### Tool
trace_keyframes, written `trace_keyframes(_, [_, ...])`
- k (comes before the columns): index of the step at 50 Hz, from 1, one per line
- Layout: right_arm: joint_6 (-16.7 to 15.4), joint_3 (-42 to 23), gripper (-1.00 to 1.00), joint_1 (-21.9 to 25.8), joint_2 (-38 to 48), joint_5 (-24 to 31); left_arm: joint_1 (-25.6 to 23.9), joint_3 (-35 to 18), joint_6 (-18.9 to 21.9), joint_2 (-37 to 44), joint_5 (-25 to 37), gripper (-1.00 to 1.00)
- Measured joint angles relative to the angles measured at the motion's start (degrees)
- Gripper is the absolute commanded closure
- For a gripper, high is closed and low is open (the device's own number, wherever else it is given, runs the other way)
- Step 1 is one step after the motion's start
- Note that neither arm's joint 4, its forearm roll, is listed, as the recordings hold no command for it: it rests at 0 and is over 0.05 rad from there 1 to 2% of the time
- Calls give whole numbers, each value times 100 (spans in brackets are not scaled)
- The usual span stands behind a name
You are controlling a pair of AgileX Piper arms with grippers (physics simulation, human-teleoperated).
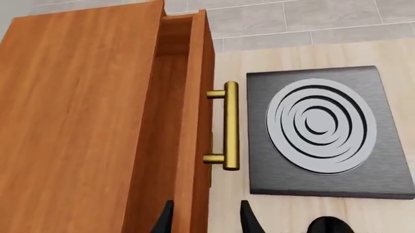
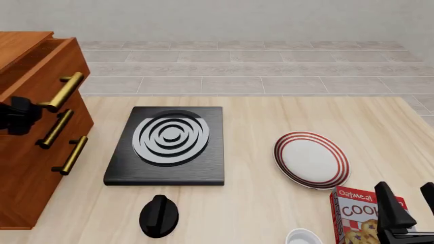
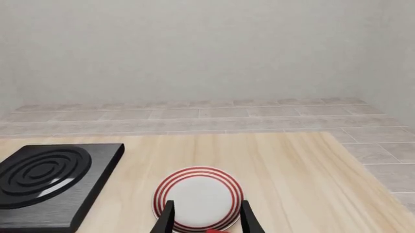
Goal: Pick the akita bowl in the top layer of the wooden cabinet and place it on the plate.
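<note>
Front view, nearest row: right gripper (image 2: 413, 201), black, jaws spread and holding nothing, parked low at the table's near right edge; beside it a red cookie box (image 2: 359, 216), printed card, and the rim of a plain white bowl (image 2: 303, 237); a black knob (image 2: 158, 215), rounded with a raised grip, loose on the pale wood-grain table (image 2: 271, 117). Middle row: plate (image 2: 312, 159), round, glossy white with red rings, set in open space, probably so the bowl can be lowered onto it; stove (image 2: 165, 145), flat black slab with a grey ringed burner. Far left: wooden cabinet (image 2: 27, 178), orange-brown, three brass bar handles; top layer (image 2: 48, 66) drawn out part way, presumably to give access. Left gripper (image 1: 206, 221), jaws parted and empty, straddles the drawer front below the handle (image 1: 230, 126). Akita bowl: not visible in any view; the drawer's inside is mostly hidden, so its place there is only assumed.
</note>
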Motion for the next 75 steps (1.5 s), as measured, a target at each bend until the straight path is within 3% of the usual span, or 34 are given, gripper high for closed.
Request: trace_keyframes(75, [67, -3, -100, -19, 14, -10, -977, -68, -378, 281, -114, -100])
